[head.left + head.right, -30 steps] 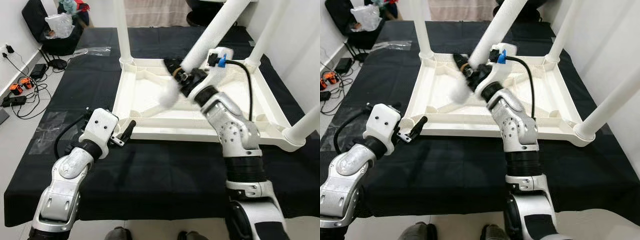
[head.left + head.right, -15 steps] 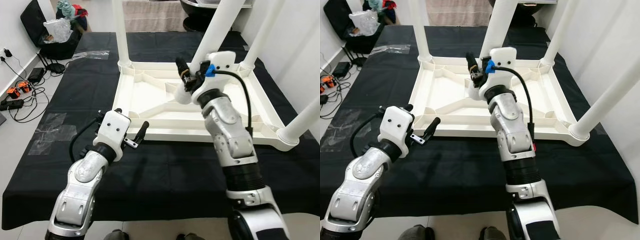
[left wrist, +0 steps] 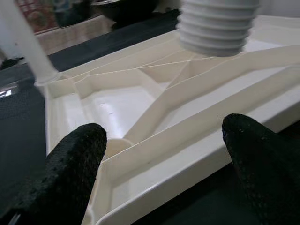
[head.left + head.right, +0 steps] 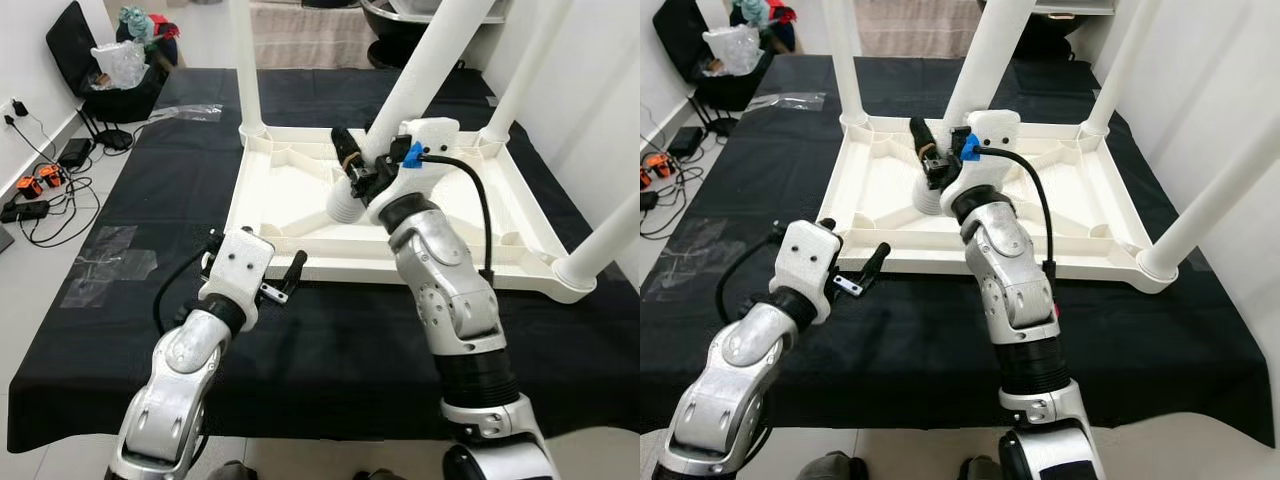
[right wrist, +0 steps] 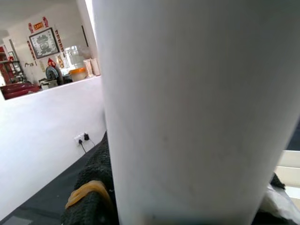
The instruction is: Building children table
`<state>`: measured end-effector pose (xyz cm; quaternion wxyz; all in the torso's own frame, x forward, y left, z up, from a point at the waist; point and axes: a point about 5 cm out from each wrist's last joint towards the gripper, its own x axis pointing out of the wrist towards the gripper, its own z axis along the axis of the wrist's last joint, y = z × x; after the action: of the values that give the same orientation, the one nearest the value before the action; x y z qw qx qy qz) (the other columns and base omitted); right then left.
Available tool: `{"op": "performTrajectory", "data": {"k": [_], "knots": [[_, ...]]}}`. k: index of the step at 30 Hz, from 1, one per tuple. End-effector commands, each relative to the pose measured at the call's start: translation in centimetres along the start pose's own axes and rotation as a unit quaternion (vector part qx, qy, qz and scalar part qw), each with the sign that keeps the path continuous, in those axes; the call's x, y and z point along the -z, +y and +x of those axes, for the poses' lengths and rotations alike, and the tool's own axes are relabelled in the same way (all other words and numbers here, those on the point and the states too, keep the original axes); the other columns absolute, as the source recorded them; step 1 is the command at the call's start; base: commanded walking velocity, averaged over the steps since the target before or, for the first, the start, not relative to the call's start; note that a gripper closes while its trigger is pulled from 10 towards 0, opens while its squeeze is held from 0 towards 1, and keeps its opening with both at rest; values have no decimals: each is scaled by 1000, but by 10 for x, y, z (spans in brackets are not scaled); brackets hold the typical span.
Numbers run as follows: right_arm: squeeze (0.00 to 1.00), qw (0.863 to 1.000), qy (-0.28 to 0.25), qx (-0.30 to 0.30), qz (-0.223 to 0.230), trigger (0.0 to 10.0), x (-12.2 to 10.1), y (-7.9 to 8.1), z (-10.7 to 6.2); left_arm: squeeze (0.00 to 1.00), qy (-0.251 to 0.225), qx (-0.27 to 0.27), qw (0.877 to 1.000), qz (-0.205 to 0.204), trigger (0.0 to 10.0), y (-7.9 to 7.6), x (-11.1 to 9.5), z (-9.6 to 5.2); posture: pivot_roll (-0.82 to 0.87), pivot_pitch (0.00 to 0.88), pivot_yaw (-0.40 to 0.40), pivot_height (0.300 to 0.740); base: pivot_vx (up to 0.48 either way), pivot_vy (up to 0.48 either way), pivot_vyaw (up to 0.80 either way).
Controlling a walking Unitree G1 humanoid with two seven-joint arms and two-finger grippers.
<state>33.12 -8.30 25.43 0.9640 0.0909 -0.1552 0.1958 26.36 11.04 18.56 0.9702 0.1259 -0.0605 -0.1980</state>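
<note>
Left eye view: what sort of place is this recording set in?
Probably a room in a home used as a workspace: a black cloth over a work table, an upturned white table on it, and chargers plugged in by the wall.

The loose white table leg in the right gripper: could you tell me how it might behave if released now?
The table leg looks stiff, probably light hollow plastic. It leans steeply, its threaded end above the upturned tabletop, so it would likely topple. Being round, it may roll. The right gripper clamps it.
</note>
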Motion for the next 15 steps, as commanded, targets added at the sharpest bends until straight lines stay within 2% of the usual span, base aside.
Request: {"op": "performTrajectory", "data": {"k": [1,3,6,12,14,15], "knots": [[0,1000,-14,-9,-1,10000,-7,2,-1,0,9,32,999,-1,10000,-2,3,2,51,67,-50,740,0,0,0],[0,1000,-15,-15,0,10000,-7,5,-1,0,0,73,997,14,10000,-4,-1,6,51,69,-51,740,0,0,0],[0,1000,-15,-20,1,10000,-8,8,-1,0,-9,103,994,33,10000,-6,-4,11,49,71,-47,740,0,0,0],[0,999,-13,-30,4,10000,-8,13,-3,0,-20,108,992,55,10000,-4,-8,18,51,74,-46,740,0,0,0],[0,999,-11,-38,8,10000,-8,17,-3,0,-37,97,991,85,10000,0,-11,23,48,76,-46,740,0,0,0],[0,999,-11,-38,8,10000,-8,17,-3,0,-37,97,991,85,10000,0,-11,23,48,76,-46,740,0,0,0]]}}
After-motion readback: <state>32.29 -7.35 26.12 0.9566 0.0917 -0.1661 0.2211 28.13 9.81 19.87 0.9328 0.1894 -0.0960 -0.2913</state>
